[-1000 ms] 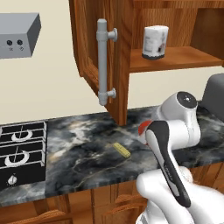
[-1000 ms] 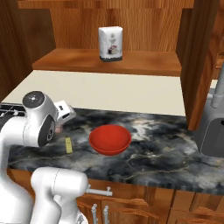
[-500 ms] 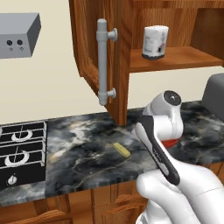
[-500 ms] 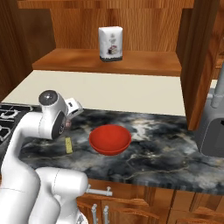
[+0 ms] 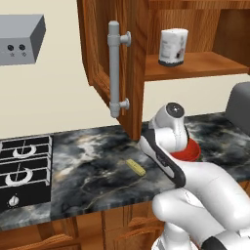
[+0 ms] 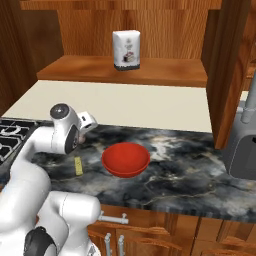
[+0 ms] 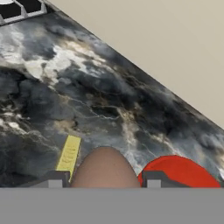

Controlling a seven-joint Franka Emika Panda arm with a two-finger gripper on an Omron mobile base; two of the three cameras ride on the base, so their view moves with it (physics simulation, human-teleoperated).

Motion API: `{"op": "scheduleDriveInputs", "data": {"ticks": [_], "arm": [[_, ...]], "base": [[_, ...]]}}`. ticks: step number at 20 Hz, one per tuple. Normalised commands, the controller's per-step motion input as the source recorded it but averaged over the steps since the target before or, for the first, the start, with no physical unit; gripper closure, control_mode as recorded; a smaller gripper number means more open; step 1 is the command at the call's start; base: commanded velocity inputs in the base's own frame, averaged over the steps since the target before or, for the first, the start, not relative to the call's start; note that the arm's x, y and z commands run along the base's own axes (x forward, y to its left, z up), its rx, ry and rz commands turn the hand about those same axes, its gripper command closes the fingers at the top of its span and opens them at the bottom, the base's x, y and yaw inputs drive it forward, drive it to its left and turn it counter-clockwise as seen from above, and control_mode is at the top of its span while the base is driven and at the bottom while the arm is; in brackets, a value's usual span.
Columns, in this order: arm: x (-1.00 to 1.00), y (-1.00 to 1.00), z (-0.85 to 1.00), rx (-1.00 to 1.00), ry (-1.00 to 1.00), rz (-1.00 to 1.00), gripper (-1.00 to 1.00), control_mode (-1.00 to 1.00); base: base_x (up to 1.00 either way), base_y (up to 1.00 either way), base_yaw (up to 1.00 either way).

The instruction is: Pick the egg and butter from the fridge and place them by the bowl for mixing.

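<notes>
Hand view showing gripper (image 7: pixel 103 180) clamping brown egg (image 7: pixel 104 168) between finger tips, carrying it over counter (image 7: pixel 87 100) for drop by bowl (image 7: pixel 179 170). Butter (image 7: pixel 69 155) lying at egg's 9 o'clock, bowl at 3 o'clock, so gap between suiting egg. Base views hiding egg behind arm; right base view exposing whole bowl (image 6: pixel 125 158) and shelf canister (image 6: pixel 126 49).

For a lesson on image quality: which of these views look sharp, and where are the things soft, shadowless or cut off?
Left base view: butter crisp on the counter, faint shadow. Right base view: bowl evenly lit, no glare. Hand view: egg in the hand is close, soft-edged and cut off below.
</notes>
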Motion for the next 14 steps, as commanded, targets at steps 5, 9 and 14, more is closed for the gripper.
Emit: {"op": "scheduleDriveInputs", "data": {"ticks": [5, 9, 14], "arm": [[0.09, 0.14, -0.09, 0.0, 0.01, -0.06, 1.0, -1.0], [0.14, 0.0, -0.25, -0.01, 0.08, 0.0, 1.0, -1.0], [0.16, 0.0, -0.47, -0.01, 0.12, 0.0, 1.0, -1.0]], "base": [[0.0, 0.0, 0.0], [0.0, 0.0, 0.0], [0.0, 0.0, 0.0]]}}
